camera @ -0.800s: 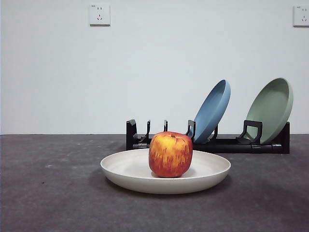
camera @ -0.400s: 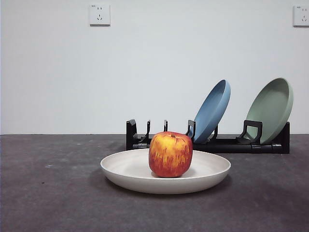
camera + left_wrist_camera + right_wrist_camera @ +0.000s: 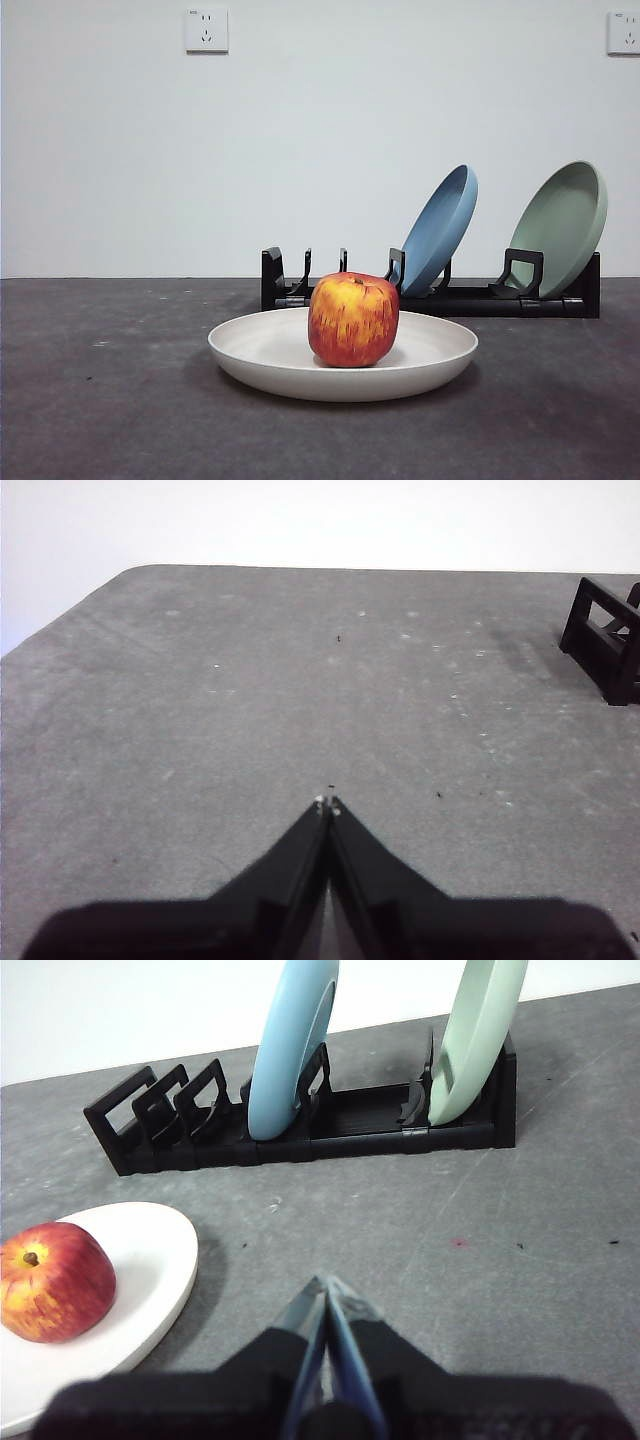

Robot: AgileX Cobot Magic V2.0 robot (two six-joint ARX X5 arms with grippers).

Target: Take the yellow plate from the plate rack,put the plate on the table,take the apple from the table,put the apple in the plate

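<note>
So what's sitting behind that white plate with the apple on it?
Behind the yellow plate stands the plate rack, holding a blue plate and a green plate, both leaning. The apple and the plate rim hide part of the rack's base in the front view.

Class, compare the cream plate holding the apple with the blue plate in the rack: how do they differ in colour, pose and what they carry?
Colour: the cream plate is off-white; the blue plate is pale blue.
Pose: the cream plate lies flat on the table; the blue plate leans on edge in the rack.
Load: the cream plate holds the apple; the blue plate holds nothing.
Both are round, shallow and matte.
</note>
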